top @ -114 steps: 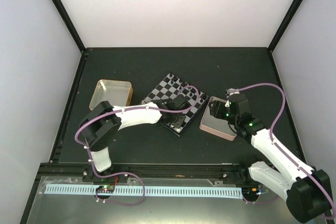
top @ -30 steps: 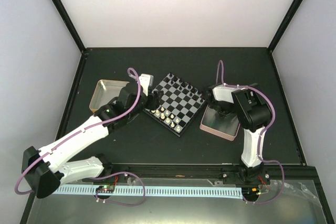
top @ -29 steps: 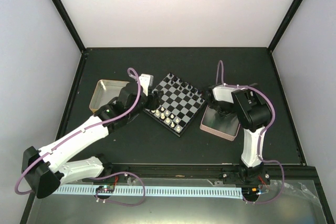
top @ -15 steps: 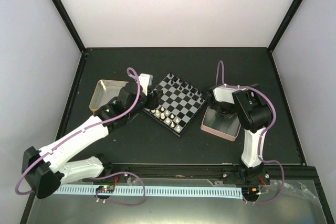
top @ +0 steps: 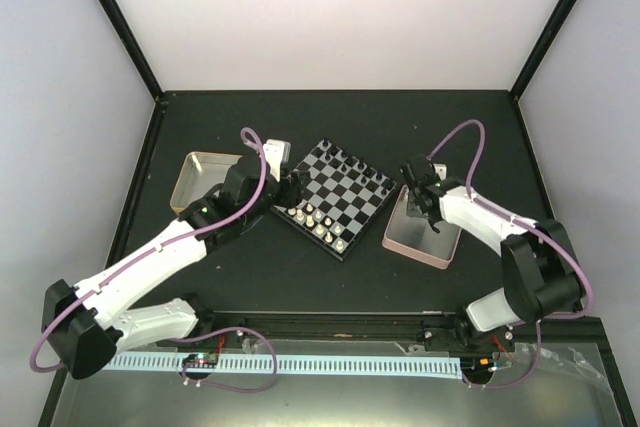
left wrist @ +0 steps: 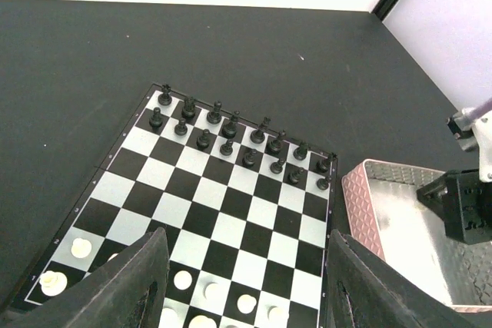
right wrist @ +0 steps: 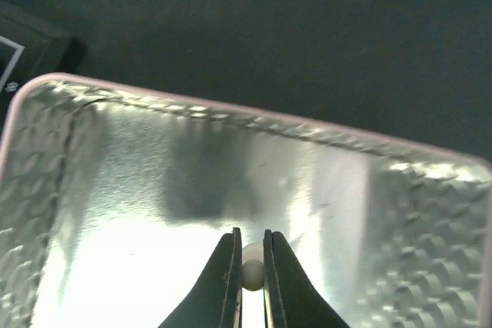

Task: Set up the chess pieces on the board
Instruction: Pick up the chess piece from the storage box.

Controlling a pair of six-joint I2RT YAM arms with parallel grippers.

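The board [top: 352, 209] lies at mid-table. Black chess pieces [left wrist: 227, 124] fill its two far rows, and cream-white ones [left wrist: 183, 279] stand along the near rows. My left gripper [left wrist: 246, 297] hovers open over the board's near edge with nothing between its fingers [left wrist: 131, 282]. It shows at the board's left corner [top: 290, 190] in the top view. My right gripper [right wrist: 250, 247] is down inside the pink tray [right wrist: 231, 113]. It is shut on a small cream-white chess piece [right wrist: 252, 273]. From above, that gripper [top: 428, 209] sits over the tray's far part.
The pink tray [top: 432, 246] lies right of the board, almost touching it. A yellow-rimmed metal tin [top: 205, 172] stands to the left, behind my left arm. Black frame rails border the dark table.
The right jaws have closed on the white piece in the tray, and the right arm's elbow has swung out to the right. The left arm and gripper have not moved.
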